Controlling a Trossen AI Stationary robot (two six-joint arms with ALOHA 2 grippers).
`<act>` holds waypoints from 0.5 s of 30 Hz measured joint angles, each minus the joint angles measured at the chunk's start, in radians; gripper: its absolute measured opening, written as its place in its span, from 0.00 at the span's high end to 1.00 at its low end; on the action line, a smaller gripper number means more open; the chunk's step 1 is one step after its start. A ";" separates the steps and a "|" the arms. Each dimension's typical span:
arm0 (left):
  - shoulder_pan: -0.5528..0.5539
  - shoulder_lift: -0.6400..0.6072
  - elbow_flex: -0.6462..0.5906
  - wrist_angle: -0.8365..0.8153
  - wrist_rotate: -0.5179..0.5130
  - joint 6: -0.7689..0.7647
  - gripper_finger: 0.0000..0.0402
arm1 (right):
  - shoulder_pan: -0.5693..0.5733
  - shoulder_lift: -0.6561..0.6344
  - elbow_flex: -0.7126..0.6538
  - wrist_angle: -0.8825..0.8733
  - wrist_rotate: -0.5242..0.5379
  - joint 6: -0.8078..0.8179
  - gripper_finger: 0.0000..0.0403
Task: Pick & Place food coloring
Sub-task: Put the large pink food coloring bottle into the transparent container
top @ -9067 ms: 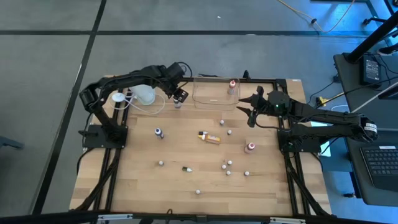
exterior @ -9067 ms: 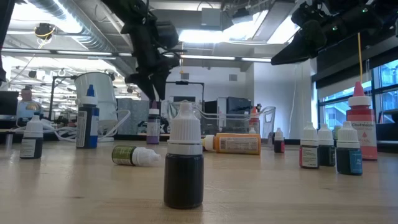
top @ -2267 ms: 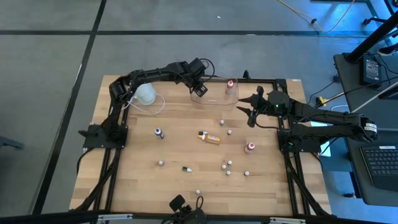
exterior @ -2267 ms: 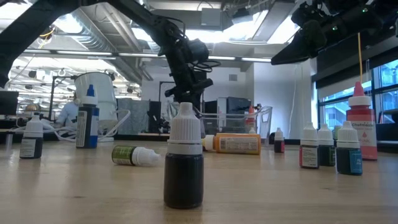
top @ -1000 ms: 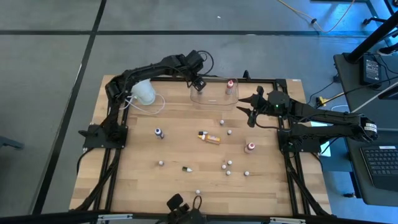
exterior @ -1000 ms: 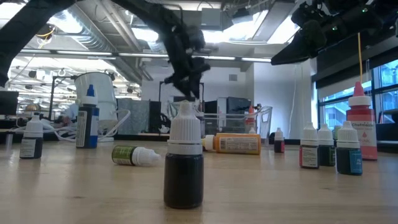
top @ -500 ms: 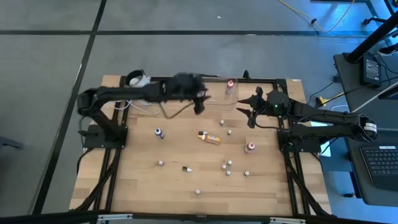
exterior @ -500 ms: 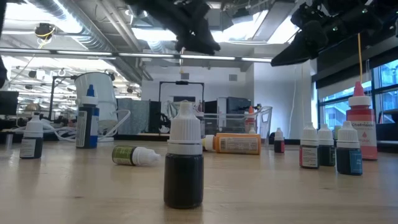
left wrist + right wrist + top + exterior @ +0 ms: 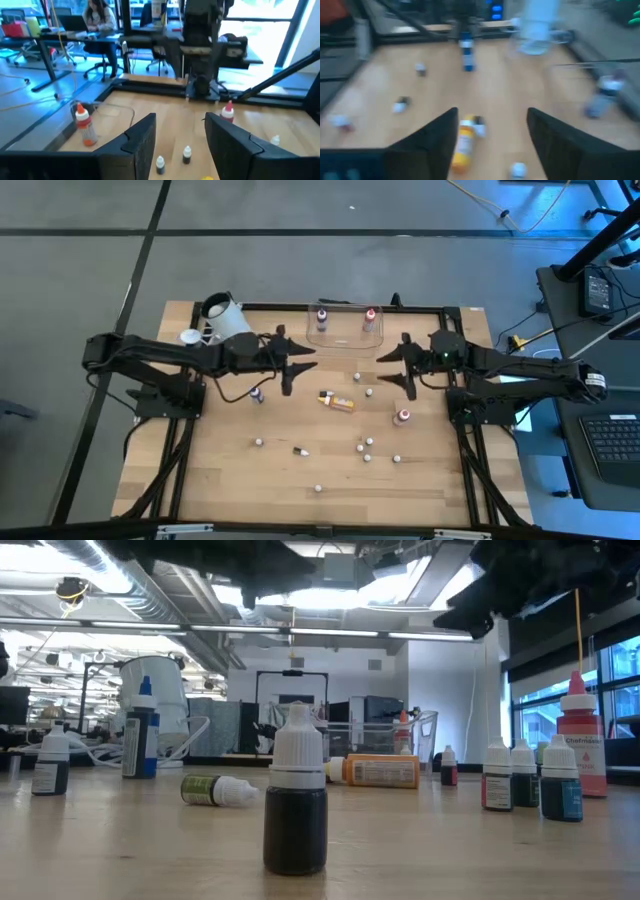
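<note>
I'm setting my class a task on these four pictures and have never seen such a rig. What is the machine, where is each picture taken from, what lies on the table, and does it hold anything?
Two dark robot arms work at a wooden table. One picture looks straight down, one looks level across the tabletop, and two come from cameras on the wrists. From above, the left claw and right claw hover apart, both open and empty. Tiny food coloring bottles lie scattered; an orange-yellow one lies on its side. Two more stand in the clear tub at the far edge. A white cup lies by the left arm.
</note>
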State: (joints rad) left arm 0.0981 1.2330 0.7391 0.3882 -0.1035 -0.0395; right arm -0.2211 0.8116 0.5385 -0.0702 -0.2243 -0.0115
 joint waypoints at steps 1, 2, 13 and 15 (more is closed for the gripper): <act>-0.005 -0.013 0.000 -0.013 -0.002 0.000 0.59 | 0.015 -0.001 0.000 0.002 -0.024 0.016 0.33; -0.011 -0.019 0.000 -0.024 -0.003 0.000 0.59 | 0.030 -0.004 0.000 0.003 -0.048 0.039 0.29; -0.038 -0.020 -0.001 -0.052 -0.001 0.043 0.59 | 0.368 0.073 0.250 -0.476 0.220 -0.103 0.14; -0.038 -0.020 -0.001 -0.053 -0.001 0.043 0.59 | 0.418 0.111 0.285 -0.592 0.303 -0.041 0.13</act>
State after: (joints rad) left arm 0.0597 1.2125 0.7383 0.3355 -0.1044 0.0032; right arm 0.1974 0.9231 0.8232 -0.6625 0.0788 -0.0527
